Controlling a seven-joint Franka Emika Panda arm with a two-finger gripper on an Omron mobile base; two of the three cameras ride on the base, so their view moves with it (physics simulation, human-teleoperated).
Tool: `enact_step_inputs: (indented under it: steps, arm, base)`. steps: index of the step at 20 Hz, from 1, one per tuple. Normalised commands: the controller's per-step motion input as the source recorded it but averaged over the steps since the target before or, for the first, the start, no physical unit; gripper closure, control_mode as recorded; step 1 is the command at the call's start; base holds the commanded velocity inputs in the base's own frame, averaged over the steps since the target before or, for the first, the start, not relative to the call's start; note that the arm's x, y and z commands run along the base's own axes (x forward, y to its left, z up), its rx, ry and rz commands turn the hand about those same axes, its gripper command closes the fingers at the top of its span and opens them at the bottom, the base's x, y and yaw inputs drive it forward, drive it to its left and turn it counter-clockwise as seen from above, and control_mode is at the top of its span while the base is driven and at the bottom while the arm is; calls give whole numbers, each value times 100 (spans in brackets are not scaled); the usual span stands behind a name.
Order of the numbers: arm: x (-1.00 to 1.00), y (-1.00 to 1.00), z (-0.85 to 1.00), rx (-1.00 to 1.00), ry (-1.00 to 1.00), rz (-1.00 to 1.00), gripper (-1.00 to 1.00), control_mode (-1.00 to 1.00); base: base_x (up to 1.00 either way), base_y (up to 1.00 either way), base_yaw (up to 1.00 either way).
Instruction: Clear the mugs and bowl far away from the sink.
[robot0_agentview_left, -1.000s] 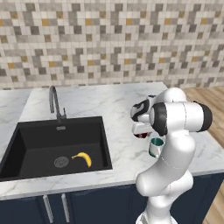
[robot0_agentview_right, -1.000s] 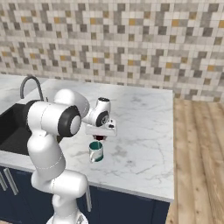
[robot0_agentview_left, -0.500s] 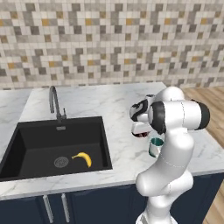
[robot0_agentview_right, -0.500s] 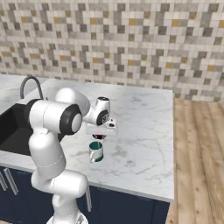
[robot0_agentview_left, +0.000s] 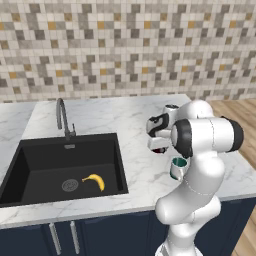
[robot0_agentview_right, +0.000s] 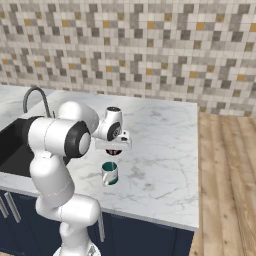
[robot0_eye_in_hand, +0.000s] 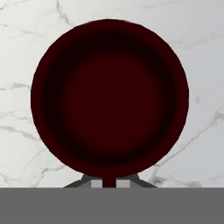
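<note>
Half the maroon mug (robot0_agentview_left: 159, 149) hides under the tool (robot0_eye_in_hand: 109, 181) — clenched on its handle.

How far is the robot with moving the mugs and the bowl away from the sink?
Done: nothing looks cleared yet. In hand: the gripper is shut on the maroon mug's handle, on the counter. Left: the white-and-green mug stands beside it, near the sink. I cannot see the bowl.

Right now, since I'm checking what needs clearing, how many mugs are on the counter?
2. The maroon mug sits under the gripper, right of the sink; the white-and-green mug stands nearer the counter's front edge. The arm may hide others.
</note>
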Motion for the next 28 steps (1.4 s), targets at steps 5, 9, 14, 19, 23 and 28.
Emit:
enact_step_inputs:
  steps: [5, 9, 14, 19, 23, 28]
  arm:
    - [0, 14, 72, 0, 0, -1, 100, -100]
    - [0, 14, 94, -5, 0, -2, 100, -100]
    - [0, 15, 100, -12, 0, -4, 100, -100]
    - [-37, 12, 97, -10, -3, -5, 100, -100]
    - [-81, 0, 73, 2, -7, -8, 100, -100]
    - [-83, 0, 49, 5, -11, -11, 100, -100]
  base:
    - [0, 0, 0]
    - [0, 0, 0]
    - [0, 0, 0]
    - [0, 0, 0]
    - [0, 0, 0]
    - [0, 0, 0]
